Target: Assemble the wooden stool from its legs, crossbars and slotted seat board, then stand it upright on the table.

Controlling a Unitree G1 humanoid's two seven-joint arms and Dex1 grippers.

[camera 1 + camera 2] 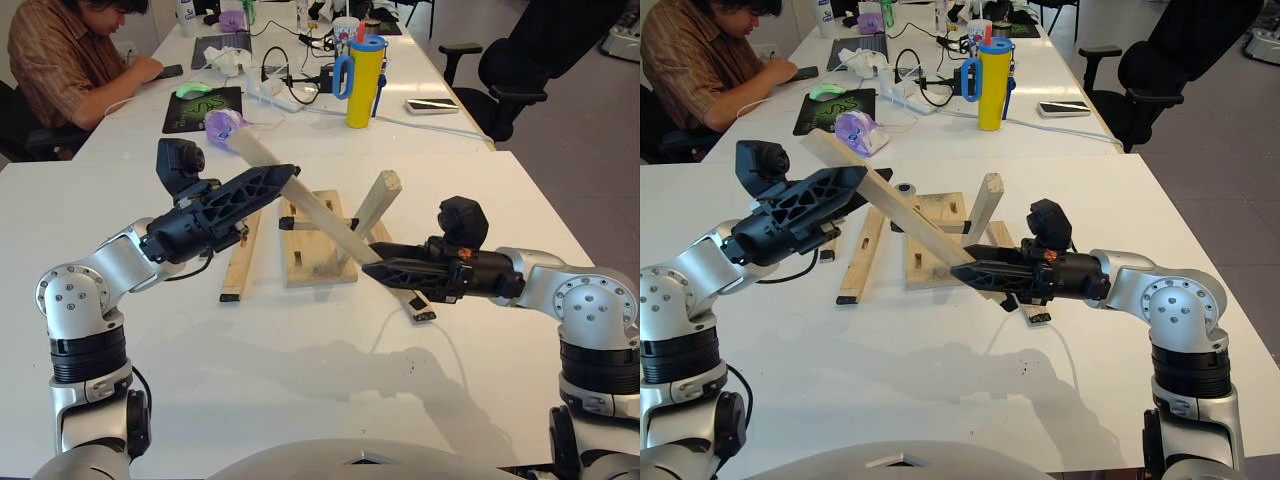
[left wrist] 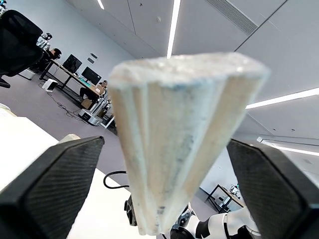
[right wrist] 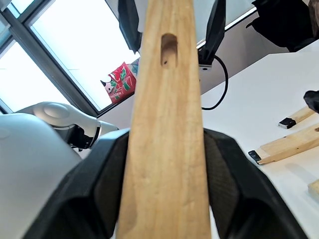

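One stiff, light-looking wooden leg (image 1: pixel 322 218) slants over mid-tabletop (image 1: pixel 300 385), my right gripper (image 1: pixel 370 268) clamped tight on its lower end, left gripper (image 1: pixel 284 177) near the top, not yet closed; smooth wood, so I'd hold clear of the slot (image 3: pixel 168 50).

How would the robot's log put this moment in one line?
stool: unbuilt | leg: raised aslant over seat board | right jaws: shut on lower end | left jaws: at upper end
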